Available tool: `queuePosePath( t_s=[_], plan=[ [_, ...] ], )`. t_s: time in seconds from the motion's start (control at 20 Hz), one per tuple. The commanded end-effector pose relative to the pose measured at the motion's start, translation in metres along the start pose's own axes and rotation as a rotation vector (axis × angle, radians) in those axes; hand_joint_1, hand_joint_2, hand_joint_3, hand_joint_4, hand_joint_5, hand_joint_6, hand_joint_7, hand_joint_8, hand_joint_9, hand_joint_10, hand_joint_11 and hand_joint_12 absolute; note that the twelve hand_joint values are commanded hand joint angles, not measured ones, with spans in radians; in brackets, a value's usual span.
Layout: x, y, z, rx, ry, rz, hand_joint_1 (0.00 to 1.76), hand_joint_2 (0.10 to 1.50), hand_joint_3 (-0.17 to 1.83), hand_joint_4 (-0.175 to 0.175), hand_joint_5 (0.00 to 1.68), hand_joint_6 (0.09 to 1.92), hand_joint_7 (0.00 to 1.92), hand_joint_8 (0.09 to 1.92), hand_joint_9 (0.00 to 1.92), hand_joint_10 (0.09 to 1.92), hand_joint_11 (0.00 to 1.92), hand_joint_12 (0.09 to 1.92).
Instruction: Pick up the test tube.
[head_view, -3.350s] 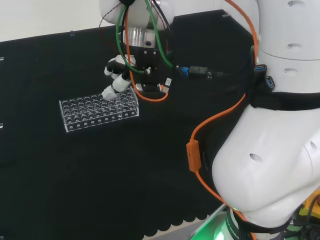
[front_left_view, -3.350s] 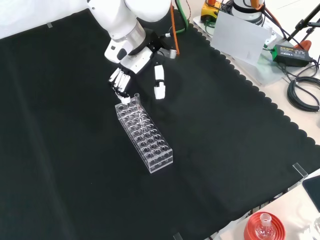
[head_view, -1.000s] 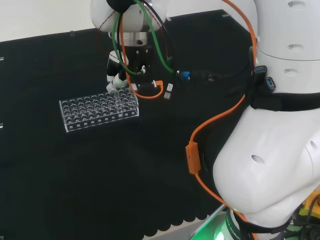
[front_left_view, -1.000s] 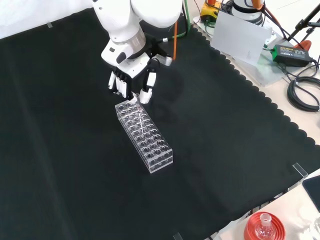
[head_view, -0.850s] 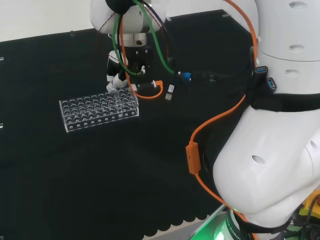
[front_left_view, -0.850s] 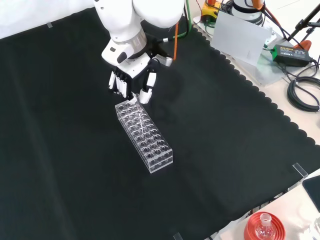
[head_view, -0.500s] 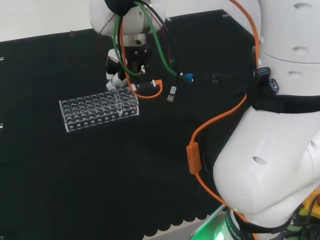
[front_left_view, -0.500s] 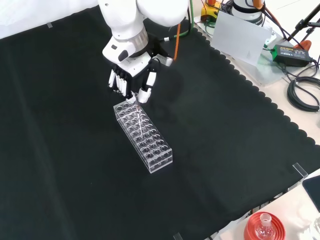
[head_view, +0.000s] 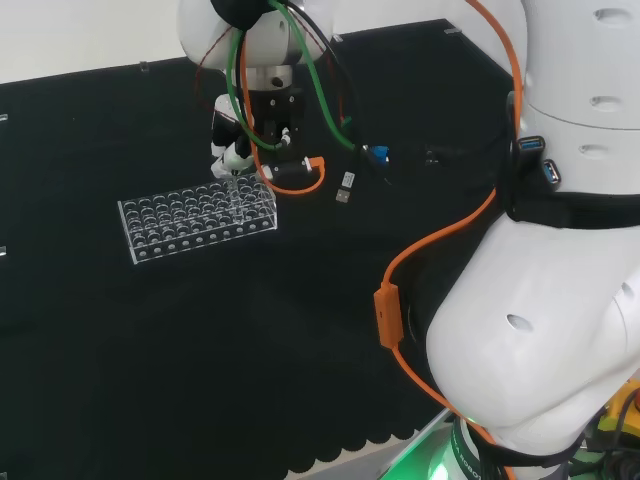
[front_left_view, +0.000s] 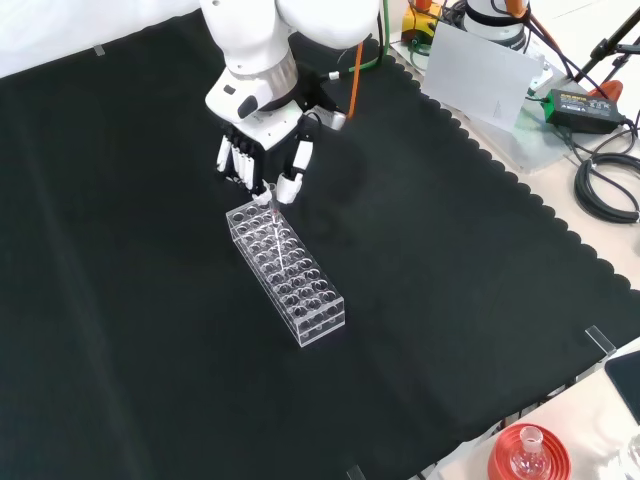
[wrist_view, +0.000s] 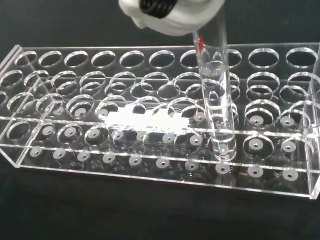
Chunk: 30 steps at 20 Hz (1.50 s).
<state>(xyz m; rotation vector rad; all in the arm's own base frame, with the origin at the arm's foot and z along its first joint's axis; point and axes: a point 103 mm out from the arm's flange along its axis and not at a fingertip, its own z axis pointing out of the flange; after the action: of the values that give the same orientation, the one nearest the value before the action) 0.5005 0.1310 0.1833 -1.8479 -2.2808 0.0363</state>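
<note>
A clear glass test tube (wrist_view: 218, 105) is seen in the wrist view as a slim, straight cylinder with a rounded lower end, standing nearly upright with a slight tilt. Its lower part is still within the clear plastic rack (wrist_view: 150, 125), in a hole near one end of the rack, and its upper part runs up to the blurred white part of the robot hand (wrist_view: 170, 12), where a small red mark is seen beside it. Whether the tube holds any liquid cannot be told.

In the front view the robot hand (front_left_view: 262, 152) is placed directly over the far end of the rack (front_left_view: 286, 272), fingers pointing down and the thumb drawn in towards them, closed on the top of the tube. The tube itself is barely made out there, as a faint pale line (front_left_view: 268, 200) between the fingertips and the rack.

In the head view the robot hand (head_view: 236, 148) is largely covered by the wrist and its green and orange cables, above the right end of the rack (head_view: 198, 221). The rack rests on the black surface (front_left_view: 450, 270).
</note>
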Motion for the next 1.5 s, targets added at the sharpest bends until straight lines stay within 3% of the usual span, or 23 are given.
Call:
queuePosePath(
  t_s=[0.05,1.0,1.25,1.5],
  plan=[
    [-0.001,-0.002,-0.007,-0.012,-0.009,-0.008,1.42,0.97,0.01,-0.175,1.25,0.53,1.38,0.6,1.26,0.32,0.77,1.22],
    [0.006,-0.009,-0.072,-0.064,-0.059,-0.049,1.42,0.96,0.01,-0.175,1.27,0.5,1.41,0.56,1.28,0.28,0.77,1.22],
    [0.008,-0.015,-0.102,-0.09,-0.054,-0.052,1.42,0.96,0.01,-0.175,1.28,0.48,1.41,0.54,1.3,0.25,0.77,1.22],
    [0.001,-0.03,-0.14,-0.123,-0.047,-0.025,1.42,0.95,0.01,-0.175,1.28,0.42,1.45,0.51,1.32,0.24,0.78,1.22]
  ],
)
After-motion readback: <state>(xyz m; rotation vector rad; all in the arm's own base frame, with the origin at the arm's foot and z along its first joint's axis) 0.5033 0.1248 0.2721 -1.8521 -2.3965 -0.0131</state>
